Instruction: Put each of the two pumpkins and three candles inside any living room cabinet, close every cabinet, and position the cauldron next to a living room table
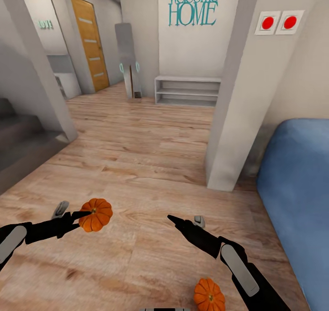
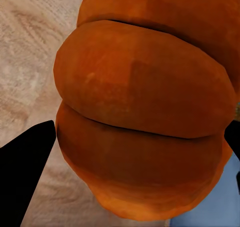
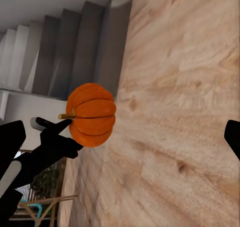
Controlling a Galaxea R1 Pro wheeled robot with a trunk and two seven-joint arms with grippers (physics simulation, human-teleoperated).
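Observation:
My left gripper (image 1: 84, 216) is shut on a bright orange ribbed pumpkin (image 1: 96, 214), held a little above the wood floor at the lower left of the head view. Seen from the left wrist, that pumpkin (image 2: 145, 87) bulges between the two black fingers (image 2: 25, 162). The right wrist camera looks across at the same pumpkin (image 3: 91, 114) at the tip of my left arm. My right gripper (image 1: 183, 219) is open with nothing in it, its fingers wide apart (image 3: 122, 137). A second pumpkin (image 1: 209, 295) lies on the floor by my right forearm.
A blue sofa (image 1: 297, 201) stands at the right beside a white pillar (image 1: 237, 96). Grey stairs (image 1: 18, 137) rise at the left. Ahead, open wood floor (image 1: 146, 142) runs to a white shelf (image 1: 187, 91) and an orange door (image 1: 89, 41).

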